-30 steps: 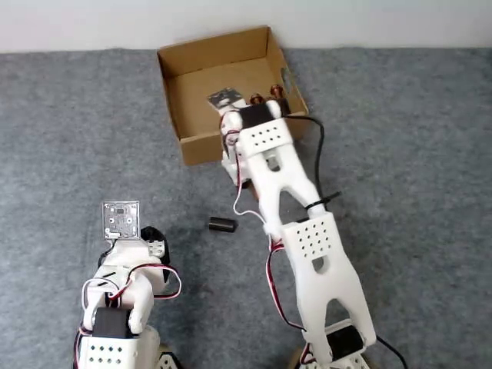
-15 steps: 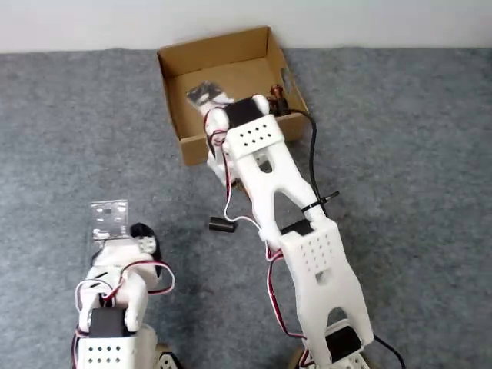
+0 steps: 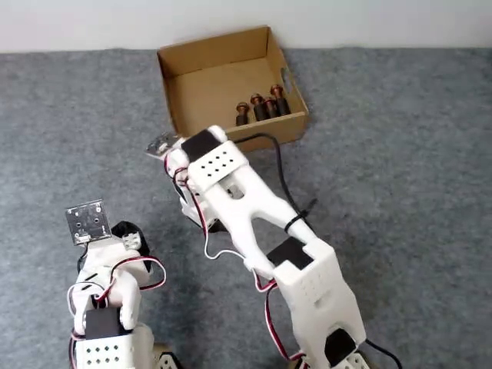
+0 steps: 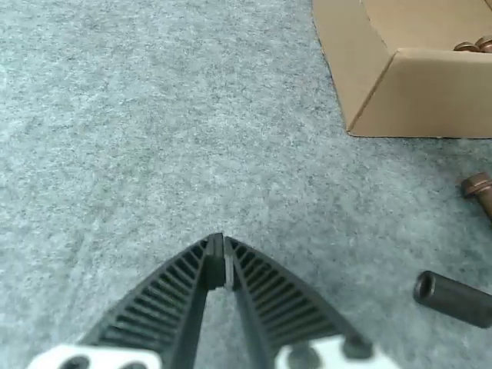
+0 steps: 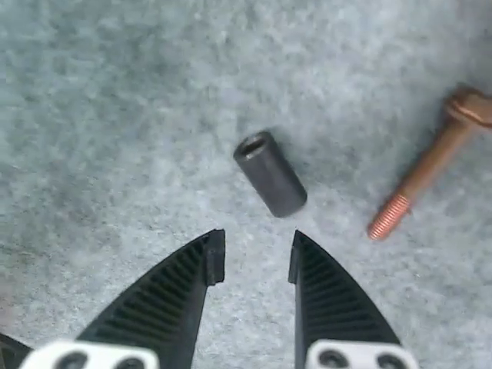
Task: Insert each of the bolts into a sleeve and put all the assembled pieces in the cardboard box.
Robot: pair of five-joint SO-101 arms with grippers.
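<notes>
Right wrist view: gripper [image 5: 256, 257] (parted) near sleeve [image 5: 270, 174]

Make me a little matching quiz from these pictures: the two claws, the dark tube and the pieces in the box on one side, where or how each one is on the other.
1. left gripper
2. right gripper
3. sleeve
4. assembled pieces

A. inside the cardboard box
B. open
C. shut, empty
D. lying on the grey mat beside a copper bolt

Pairs: 1-C, 2-B, 3-D, 4-A.
</notes>
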